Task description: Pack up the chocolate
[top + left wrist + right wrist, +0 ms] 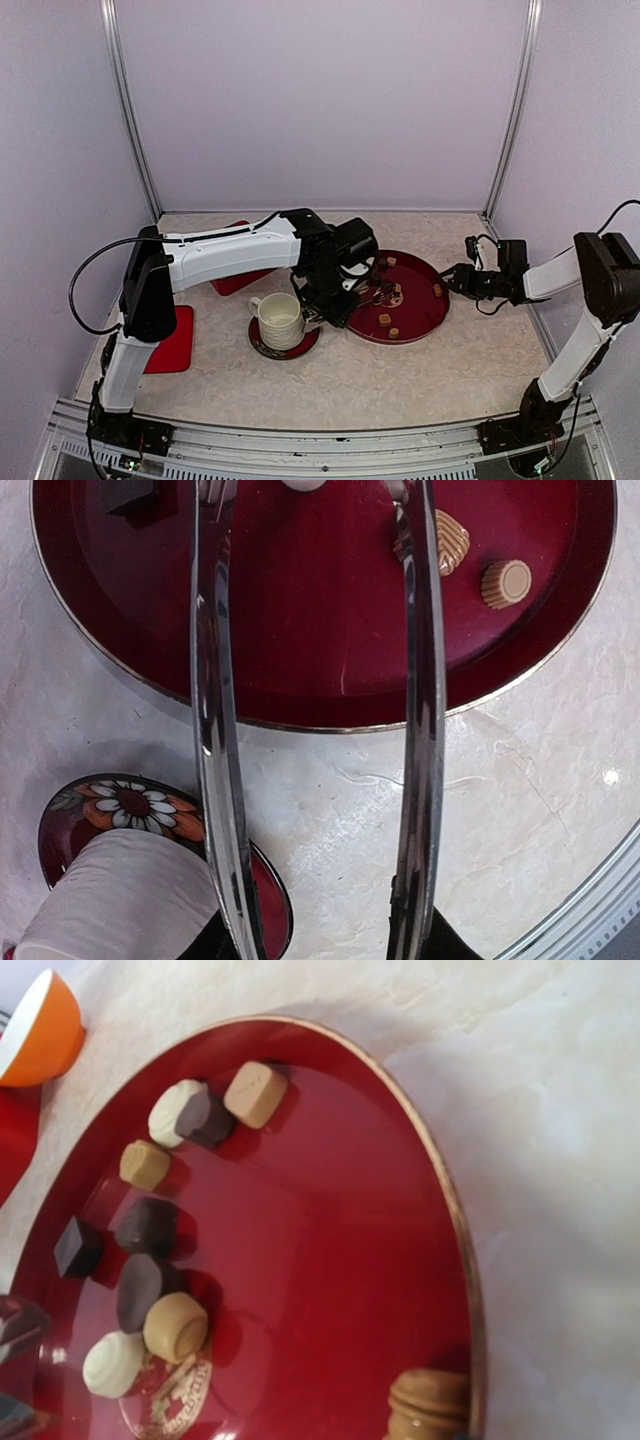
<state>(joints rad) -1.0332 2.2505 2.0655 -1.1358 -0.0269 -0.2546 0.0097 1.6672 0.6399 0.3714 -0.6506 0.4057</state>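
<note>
The left gripper [338, 298] was clamped on the metal tongs [212, 730], w/ its dark fingers [440, 948] on the outside of both chrome arms near the handle end. The arms stood well apart & ran fwd over the red plate [320, 630], tips cut off by the top edge of the left wrist view. The chocolate [175, 1327] lay on that plate as loose pieces. In the right wrist view most sat in a cluster: a white-and-dark piece [190, 1112] touching a tan cube [255, 1093], a smaller tan one below, three dark pieces, then a round tan one touching a white one [113, 1363]. A ridged tan piece [428, 1400] sat apart by the rim. From the left wrist another ridged tan piece [450, 540] lay beneath one tong arm, w/ a round tan piece [506, 583] just beside it. A ribbed cream cup [280, 318] stood on a floral saucer [120, 805] just beside the plate, on the left arm's side. The right gripper [452, 278] hung at the plate's opp. rim; its jaws were part open; whether it touched the rim couldn't be told. An orange bowl [45, 1030] sat beyond the plate & a red mat [175, 342] lay near the left arm's base, on the pale table [450, 385].
</note>
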